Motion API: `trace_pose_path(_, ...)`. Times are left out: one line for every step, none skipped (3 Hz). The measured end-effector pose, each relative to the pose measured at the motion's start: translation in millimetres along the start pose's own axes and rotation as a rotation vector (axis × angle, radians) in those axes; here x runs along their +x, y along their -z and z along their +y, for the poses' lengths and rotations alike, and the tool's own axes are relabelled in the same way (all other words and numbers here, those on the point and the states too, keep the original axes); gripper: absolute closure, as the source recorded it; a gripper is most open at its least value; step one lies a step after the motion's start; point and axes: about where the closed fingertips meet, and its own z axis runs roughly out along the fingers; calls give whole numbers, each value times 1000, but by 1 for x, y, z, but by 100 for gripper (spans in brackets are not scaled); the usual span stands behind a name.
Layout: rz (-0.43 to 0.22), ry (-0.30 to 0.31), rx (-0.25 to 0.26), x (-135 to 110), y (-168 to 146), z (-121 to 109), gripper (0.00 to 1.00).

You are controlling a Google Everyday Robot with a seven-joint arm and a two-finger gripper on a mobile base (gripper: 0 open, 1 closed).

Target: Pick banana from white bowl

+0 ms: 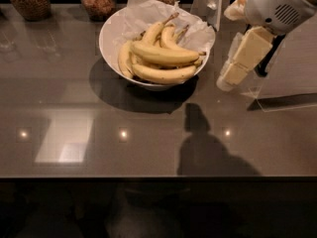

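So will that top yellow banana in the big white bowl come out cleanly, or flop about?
Likely stiff: the top yellow banana holds its curve. It lies across other bananas, so they may shift. The crumpled white paper lining the round white bowl might drag along. The cream gripper hangs right of the bowl.

No text, label, brand or nr can be read, neither on the white bowl nor the glass jars nor the claw, which is upper right of frame, over the worktop.
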Motion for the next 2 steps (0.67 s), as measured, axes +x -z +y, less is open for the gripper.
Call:
trace_pose_path(-75,-13,-69,-27,-23,-7,0)
trace_pose_path(-120,-8,-128,-47,-44,-6,1)
